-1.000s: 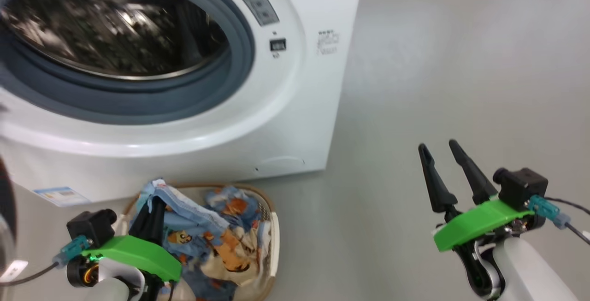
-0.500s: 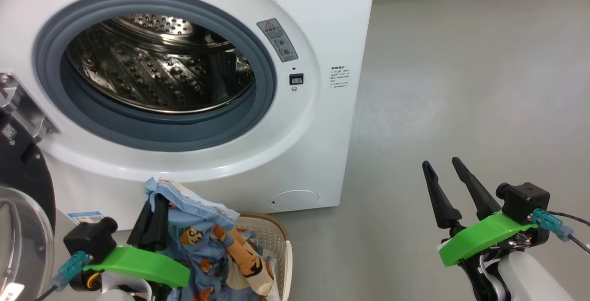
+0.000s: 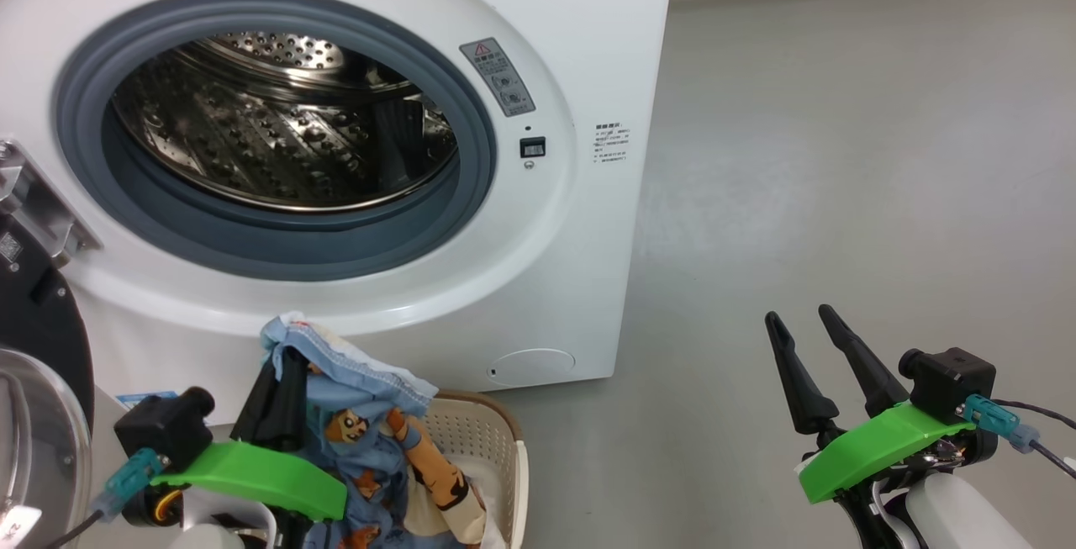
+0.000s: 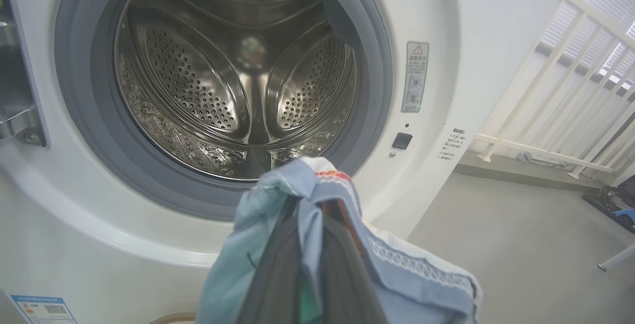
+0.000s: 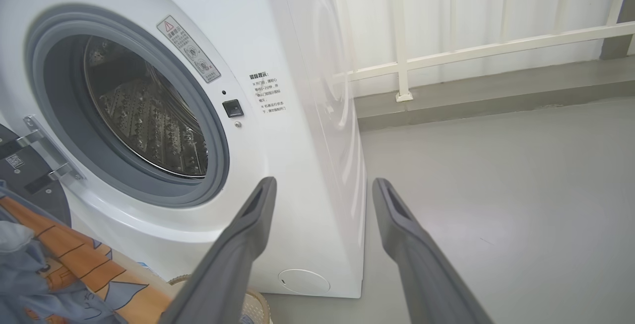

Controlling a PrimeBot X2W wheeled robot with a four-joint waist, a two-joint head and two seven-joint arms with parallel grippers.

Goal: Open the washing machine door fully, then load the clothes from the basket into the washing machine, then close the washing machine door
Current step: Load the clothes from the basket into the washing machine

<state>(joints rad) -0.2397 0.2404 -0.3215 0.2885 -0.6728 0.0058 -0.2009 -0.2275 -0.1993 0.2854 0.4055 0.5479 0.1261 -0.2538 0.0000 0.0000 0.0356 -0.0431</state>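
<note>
Over basket (image 3: 472, 438), clothes (image 3: 378, 440) hanging vertically, left fingers (image 3: 273, 402) pinching

washing machine (image 3: 588, 28) front: grey sticker (image 3: 497, 76) bore a red warning triangle, wording illegible | printed text block (image 3: 612, 144) beside it was unreadable | blue label (image 4: 42, 308) showed a QR code

Bright, soft, even light throughout. The washing machine (image 3: 546, 280) front has a mild sheen, with a faint green tint at its top edge. Inside it the steel drum (image 4: 238, 81) throws small hard glints. Right of the machine the floor (image 3: 841, 154) shows a pale washed-out patch, and the railing (image 5: 496, 48) beyond is almost blown out. Shadows are weak, thin along the machine's foot. Both wrist views bow the machine's straight edges. Before its opening, the clothes (image 4: 412, 274) near the lens look soft.
</note>
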